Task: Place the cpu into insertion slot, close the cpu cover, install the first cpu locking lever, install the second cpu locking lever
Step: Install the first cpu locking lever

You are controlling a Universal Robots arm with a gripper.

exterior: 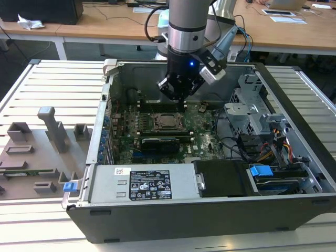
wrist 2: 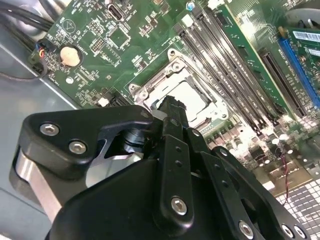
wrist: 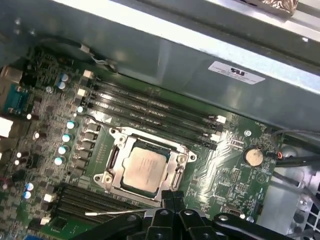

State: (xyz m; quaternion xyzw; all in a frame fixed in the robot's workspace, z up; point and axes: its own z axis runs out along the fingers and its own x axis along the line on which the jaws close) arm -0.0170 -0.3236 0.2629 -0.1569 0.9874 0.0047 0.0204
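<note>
Two matte black fingers [wrist: 166, 199] of my gripper [wrist: 172, 195] stand pressed together with nothing between them. Their tips hang just over the edge of the insertion slot [wrist 2: 152, 84], on the side facing the coin cell [wrist: 254, 156]. I cannot tell whether they touch the metal there. In the second wrist view the linkage arms behind the tips are smooth black plastic, studded with bright round screw heads.

The cpu [wrist: 144, 169] lies flat in the slot, a small square with a dull, faintly brushed silver-grey top. The cpu cover [wrist: 119, 170] is down around it. It is a thin stamped plate of brighter silver, and the chip shows through its large central window. Slot and chip sit near the middle of the glossy green motherboard [wrist: 235, 175], between banks of long, narrow black memory slots [wrist: 150, 112]. A row of small blue-topped cylindrical capacitors [wrist: 65, 137] stands beside the socket, toward the board's edge.

A white rectangular sticker [wrist: 235, 72] with dark print is stuck on the grey sheet-metal wall of the case [exterior: 173, 220] beyond the memory slots. In the exterior view a larger label [exterior: 149, 185], white at the top and black with rows of small marks below, lies on the metal power supply box [exterior: 105, 184] along the case's near edge. The case rests on a ribbed, pale metal table [exterior: 52, 79].
</note>
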